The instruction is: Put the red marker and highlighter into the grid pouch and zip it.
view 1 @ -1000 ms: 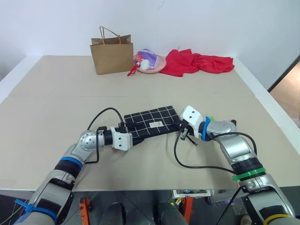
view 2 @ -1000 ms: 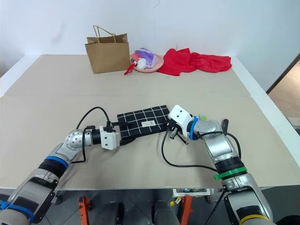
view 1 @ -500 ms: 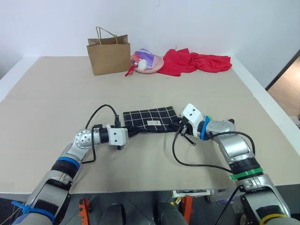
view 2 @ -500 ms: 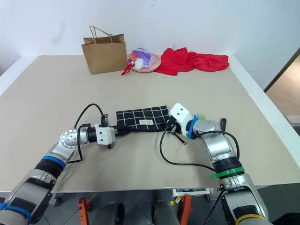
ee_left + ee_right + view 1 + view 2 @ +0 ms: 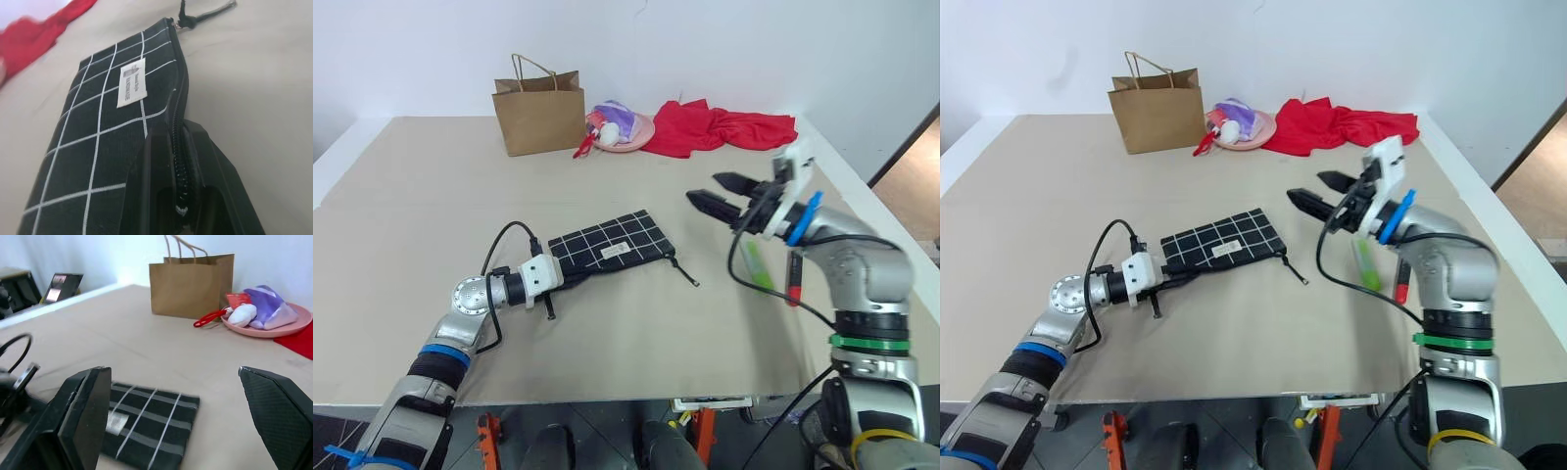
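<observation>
Pinching the near end of the grid pouch [image 5: 609,248], the left gripper [image 5: 551,290] is clamped tight on its zipper edge, the pouch lying flat on the table [image 5: 607,343] with its pull cord [image 5: 685,273] trailing toward the right. Up in the air, the right gripper [image 5: 722,194] hangs with fingers spread wide, holding nothing. On the table below that arm lie the highlighter [image 5: 757,264] and the red marker [image 5: 793,281], side by side, well apart from the pouch.
</observation>
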You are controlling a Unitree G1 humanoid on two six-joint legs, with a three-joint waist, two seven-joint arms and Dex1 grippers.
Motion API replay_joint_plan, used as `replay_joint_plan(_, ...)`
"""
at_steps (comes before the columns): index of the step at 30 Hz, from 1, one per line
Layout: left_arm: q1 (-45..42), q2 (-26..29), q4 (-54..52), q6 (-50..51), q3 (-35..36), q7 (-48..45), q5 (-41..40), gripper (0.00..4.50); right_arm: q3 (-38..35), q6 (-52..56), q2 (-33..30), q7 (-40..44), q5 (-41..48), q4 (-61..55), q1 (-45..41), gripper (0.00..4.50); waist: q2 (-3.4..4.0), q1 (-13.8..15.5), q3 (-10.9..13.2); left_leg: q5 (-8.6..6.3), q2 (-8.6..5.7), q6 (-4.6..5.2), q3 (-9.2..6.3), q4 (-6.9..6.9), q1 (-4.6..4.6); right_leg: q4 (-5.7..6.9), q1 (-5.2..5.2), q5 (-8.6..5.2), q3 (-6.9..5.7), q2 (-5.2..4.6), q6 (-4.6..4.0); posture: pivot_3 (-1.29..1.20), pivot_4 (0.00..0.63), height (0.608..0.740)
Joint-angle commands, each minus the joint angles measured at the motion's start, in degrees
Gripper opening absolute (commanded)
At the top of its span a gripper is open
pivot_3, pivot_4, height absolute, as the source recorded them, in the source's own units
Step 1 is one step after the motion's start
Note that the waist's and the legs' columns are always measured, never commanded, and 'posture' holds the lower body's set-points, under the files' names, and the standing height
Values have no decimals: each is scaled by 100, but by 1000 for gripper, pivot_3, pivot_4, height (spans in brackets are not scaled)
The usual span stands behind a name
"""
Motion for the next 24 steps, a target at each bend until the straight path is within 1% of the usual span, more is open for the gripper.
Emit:
replay_joint_plan(1,-61,-156,-726,879,313,189,-432,0,423,-306,31,-285,-458,-159,451,4474,-1,2,0,0,-1,0,-2,1,-1,0,0,-1,-1,-1,1,0,150,740)
replay_joint_plan(5,-102,-273,-1215,1554,426,286,-641,0,839,-673,230,-748,-1042,128,601,4474,3,-23,2,1,-4,-1,7,3,-3,2,-11,3,12,0,7,0,150,740)
replay_joint_plan(9,-96,-296,-1592,1943,446,310,-701,0,1032,-1023,391,-1019,-1405,567,459,4474,2,-18,2,2,-3,-2,3,4,-2,2,-9,2,8,3,9,0,150,740)
replay_joint_plan(15,-57,-347,-1954,2331,511,415,-738,0,1107,-1203,574,-1047,-1515,865,297,4474,1,-8,2,2,-4,-3,3,4,-6,1,-9,3,9,1,7,0,150,740)
replay_joint_plan(22,-14,-399,-2143,2520,510,499,-716,0,1139,-1265,644,-970,-1553,985,214,4474,1,-7,2,2,-5,-3,3,4,-9,-1,-11,3,8,-1,5,0,150,740)
replay_joint_plan(23,-16,-415,-2158,2537,510,519,-711,0,1150,-1270,652,-944,-1554,986,208,4234,1,-7,2,2,-5,-3,3,4,-9,-1,-11,3,8,-1,5,0,150,740)
replay_joint_plan(24,-18,-432,-2169,2556,514,539,-713,0,1170,-1286,653,-891,-1545,962,212,3810,1,-7,2,2,-5,-3,2,4,-9,-1,-11,3,7,0,5,0,150,740)
